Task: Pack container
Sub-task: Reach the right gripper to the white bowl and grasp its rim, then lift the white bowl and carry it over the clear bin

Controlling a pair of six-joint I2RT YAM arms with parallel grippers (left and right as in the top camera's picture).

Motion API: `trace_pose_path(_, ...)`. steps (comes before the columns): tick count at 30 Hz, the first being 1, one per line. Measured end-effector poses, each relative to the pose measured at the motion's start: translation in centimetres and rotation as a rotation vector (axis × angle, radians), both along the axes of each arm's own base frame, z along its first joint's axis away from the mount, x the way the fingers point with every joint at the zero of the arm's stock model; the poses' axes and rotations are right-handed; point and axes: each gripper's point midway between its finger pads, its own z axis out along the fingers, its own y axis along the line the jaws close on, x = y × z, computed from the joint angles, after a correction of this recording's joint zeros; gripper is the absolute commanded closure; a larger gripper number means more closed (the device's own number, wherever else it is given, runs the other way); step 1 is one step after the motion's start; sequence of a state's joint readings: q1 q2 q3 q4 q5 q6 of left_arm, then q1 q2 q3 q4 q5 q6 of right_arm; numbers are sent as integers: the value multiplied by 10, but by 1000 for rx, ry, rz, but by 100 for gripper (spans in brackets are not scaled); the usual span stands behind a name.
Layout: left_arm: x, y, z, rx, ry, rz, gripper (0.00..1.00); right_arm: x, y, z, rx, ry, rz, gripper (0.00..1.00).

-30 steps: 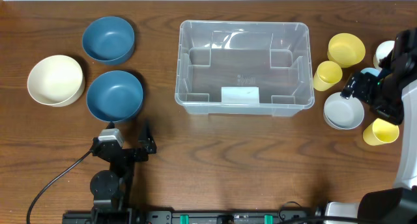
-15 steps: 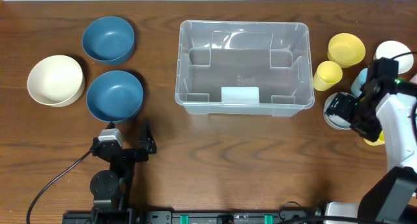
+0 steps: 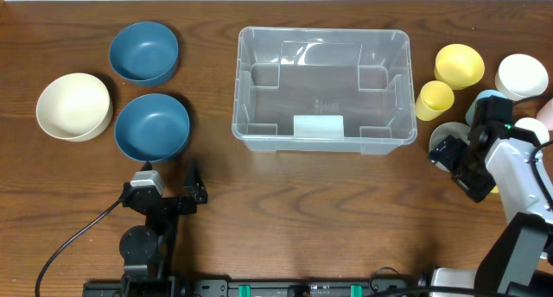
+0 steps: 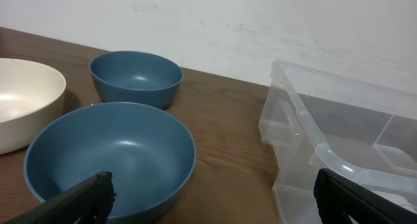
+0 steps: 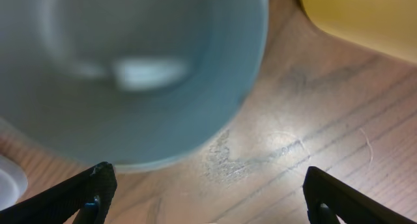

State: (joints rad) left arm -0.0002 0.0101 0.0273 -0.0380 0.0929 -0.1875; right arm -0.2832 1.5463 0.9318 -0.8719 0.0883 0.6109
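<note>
The clear rectangular container stands empty at the table's middle, with a whitish label on its base; its near corner shows in the left wrist view. My right gripper is open and empty, low beside a pale grey-blue bowl right of the container. That bowl fills the right wrist view, just beyond the open fingers. My left gripper is open and empty near the front left, facing a blue bowl.
Two blue bowls and a cream bowl lie left of the container. Yellow cups, a white cup and a light-blue cup crowd the right side. Another yellow cup sits beside the pale bowl.
My right arm has swung left and toward the front edge, down over the pale bowl, uncovering the white cup. The left arm has not moved.
</note>
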Motion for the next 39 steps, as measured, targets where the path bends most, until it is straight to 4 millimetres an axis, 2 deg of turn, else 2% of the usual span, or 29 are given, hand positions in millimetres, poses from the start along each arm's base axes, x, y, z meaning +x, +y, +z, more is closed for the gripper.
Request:
trace_pose_path(9,0,0,0,0,0,0,2,8,-5,-7,-26,-55,-65,10)
trace_pose_path(13,0,0,0,0,1,0,2,12,-5,-7,-23,-70,-65,16)
trace_pose_path(17,0,0,0,0,0,0,2,15,-6,-6,-23,-83,-69,29)
trace_pose_path(23,0,0,0,0,0,0,2,14,-7,-7,-28,-83,-82,42)
trace_pose_path(25,0,0,0,0,0,0,2,12,-7,-8,-32,-78,-84,51)
trace_pose_path(35,0,0,0,0,0,0,2,3,-8,-21,-51,-63,-89,73)
trace_pose_path(39,0,0,0,0,0,0,2,0,-8,-24,-53,-58,-89,87)
